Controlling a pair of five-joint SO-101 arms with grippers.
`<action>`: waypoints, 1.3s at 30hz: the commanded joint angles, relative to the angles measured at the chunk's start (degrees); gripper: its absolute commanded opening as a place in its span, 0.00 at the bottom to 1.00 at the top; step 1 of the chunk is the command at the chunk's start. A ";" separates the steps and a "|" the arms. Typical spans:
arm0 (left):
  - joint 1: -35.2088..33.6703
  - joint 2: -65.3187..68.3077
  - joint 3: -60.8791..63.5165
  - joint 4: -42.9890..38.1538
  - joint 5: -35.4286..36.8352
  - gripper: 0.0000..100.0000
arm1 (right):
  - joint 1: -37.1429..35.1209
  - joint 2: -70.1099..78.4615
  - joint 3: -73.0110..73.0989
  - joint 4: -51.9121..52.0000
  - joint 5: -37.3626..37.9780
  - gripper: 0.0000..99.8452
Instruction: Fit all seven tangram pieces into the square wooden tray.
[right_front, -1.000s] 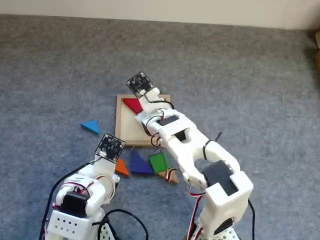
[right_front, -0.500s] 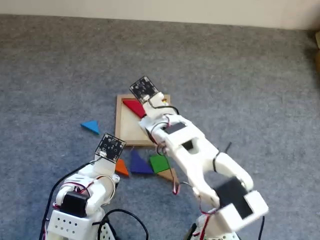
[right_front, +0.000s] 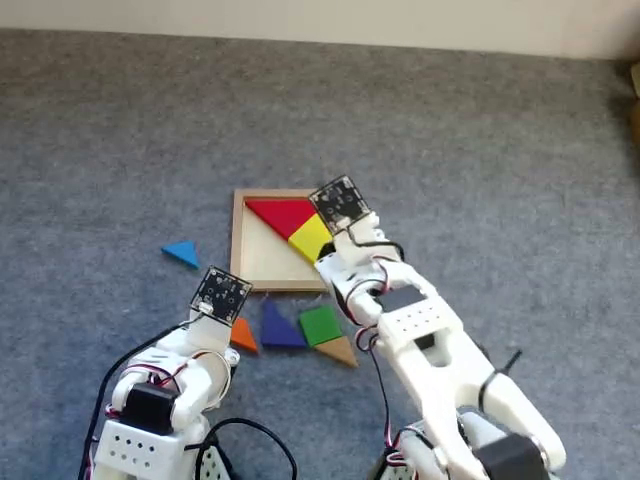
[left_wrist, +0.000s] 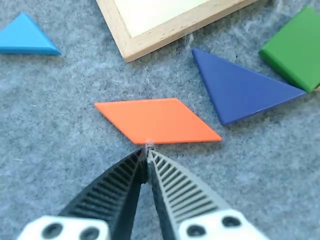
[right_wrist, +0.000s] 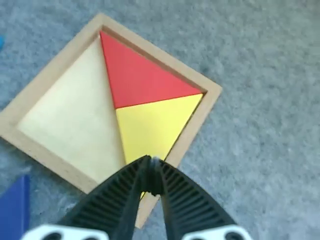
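Wooden tray (right_front: 240, 250) on grey worktop: red triangle (right_front: 280, 213) and yellow triangle (right_front: 308, 238) seated, roughly half filled. Two of seven done.

Outside tray, by rim nearest arms: orange parallelogram (left_wrist: 157, 121), dark blue triangle (left_wrist: 240, 87), green square (left_wrist: 295, 47), tan triangle (right_front: 337, 349). Light blue triangle (right_front: 182, 253) off tray's side.

Left tool (left_wrist: 146, 155) pinched closed, empty, tip at orange parallelogram. Right tool (right_wrist: 150, 175) closed, empty, above tray's yellow corner.

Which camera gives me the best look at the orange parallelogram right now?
The left wrist view: the whole orange parallelogram lies in full view just beyond the shut left tool. In the high view the left arm covers much of it. The right wrist view faces the wooden tray.
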 joint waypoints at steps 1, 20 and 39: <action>0.84 -2.59 1.19 0.00 0.35 0.01 | 1.71 -6.29 -0.04 -0.84 0.53 0.01; 0.84 -2.59 1.19 0.00 0.35 0.01 | 11.03 -38.02 2.68 16.13 -8.97 0.01; 0.84 -2.59 1.19 0.00 0.35 0.01 | 2.07 -44.70 4.62 48.84 -8.62 0.09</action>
